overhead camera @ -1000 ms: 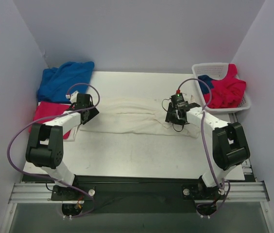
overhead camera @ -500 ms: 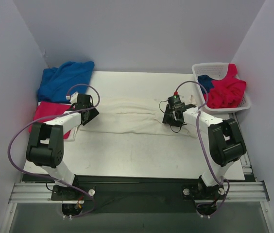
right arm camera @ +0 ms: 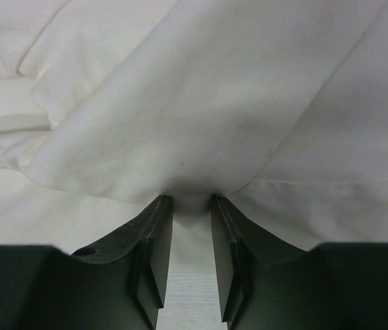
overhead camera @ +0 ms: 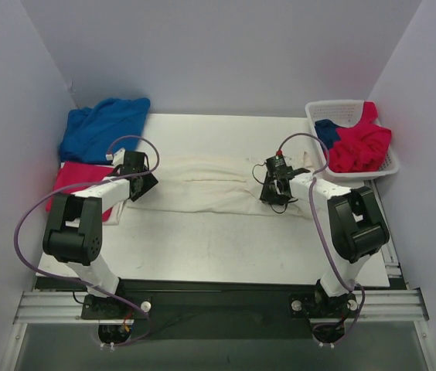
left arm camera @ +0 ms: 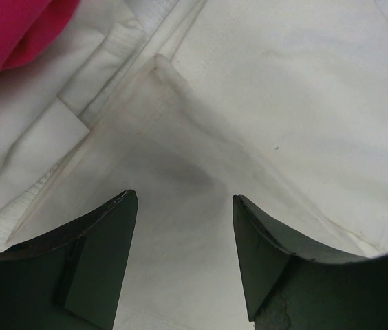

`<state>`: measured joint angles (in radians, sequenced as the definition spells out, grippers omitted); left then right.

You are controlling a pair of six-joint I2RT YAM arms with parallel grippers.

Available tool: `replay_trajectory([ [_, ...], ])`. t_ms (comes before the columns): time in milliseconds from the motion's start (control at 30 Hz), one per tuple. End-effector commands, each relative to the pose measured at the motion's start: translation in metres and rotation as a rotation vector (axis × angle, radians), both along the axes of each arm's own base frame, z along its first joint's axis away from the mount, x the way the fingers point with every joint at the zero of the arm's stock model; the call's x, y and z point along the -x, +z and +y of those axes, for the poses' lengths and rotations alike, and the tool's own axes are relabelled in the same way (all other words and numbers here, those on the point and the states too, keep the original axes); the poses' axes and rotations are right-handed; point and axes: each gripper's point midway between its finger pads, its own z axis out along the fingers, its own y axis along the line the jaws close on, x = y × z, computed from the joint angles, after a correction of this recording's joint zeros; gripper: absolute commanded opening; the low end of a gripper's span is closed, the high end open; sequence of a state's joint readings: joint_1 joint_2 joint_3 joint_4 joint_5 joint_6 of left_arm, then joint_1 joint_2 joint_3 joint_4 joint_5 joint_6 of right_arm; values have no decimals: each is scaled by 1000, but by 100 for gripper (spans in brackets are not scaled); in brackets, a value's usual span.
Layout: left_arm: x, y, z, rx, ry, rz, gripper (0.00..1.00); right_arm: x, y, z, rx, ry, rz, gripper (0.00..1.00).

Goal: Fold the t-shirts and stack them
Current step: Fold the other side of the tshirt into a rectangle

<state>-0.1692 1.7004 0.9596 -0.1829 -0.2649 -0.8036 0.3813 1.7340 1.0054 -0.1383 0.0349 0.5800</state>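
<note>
A: The right fingers (right arm camera: 154, 234) are closing on a fold of the large cream-white cotton t-shirt (overhead camera: 202, 189) near its right end; the left fingers (left arm camera: 104, 234) are standing apart over its left end, gripping nothing.

B: That shirt is lying in a rumpled band across the white desk (overhead camera: 218, 247), between the arms; a royal blue t-shirt (overhead camera: 102, 127) is sitting at the far left corner, a crimson-pink t-shirt (overhead camera: 75, 178) just nearer; the white plastic lattice basket (overhead camera: 334, 106) at far right is holding more crimson and blue cloth.

Near table (overhead camera: 218, 243) free; cream shirt (overhead camera: 202, 189) spans mid, basket (overhead camera: 338, 105) blocks rt, blue shirt (overhead camera: 102, 127) lt.
</note>
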Motion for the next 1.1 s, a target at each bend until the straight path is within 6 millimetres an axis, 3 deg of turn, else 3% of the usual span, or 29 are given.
replay_trajectory([
  [0, -8, 7, 1, 0, 11, -23, 68, 6, -7, -3, 26, -11, 31, 25],
  [133, -8, 7, 1, 0, 11, -22, 68, 4, -4, -4, 36, -15, 25, 13],
  [300, -8, 7, 1, 0, 11, -22, 68, -4, 17, -3, 57, -4, -23, 9],
  [500, -7, 6, 1, 0, 10, -17, 68, -12, 38, -1, 84, 16, -69, 13],
  [567, -6, 5, 1, 0, 10, -16, 68, -12, 39, 0, 86, 22, -69, 11],
  [633, -6, 6, 1, 2, 10, -17, 68, -13, 39, 0, 87, 23, -69, 0],
  [800, -6, 4, 2, -2, 9, -12, 68, -17, 43, 3, 95, 35, -83, 0],
  [933, -8, 5, 0, 2, 6, -17, 68, -35, 58, 6, 101, 44, -135, 0],
  [1067, -8, 7, 1, 0, 8, -18, 68, -68, 77, 21, 88, 79, -189, 0],
])
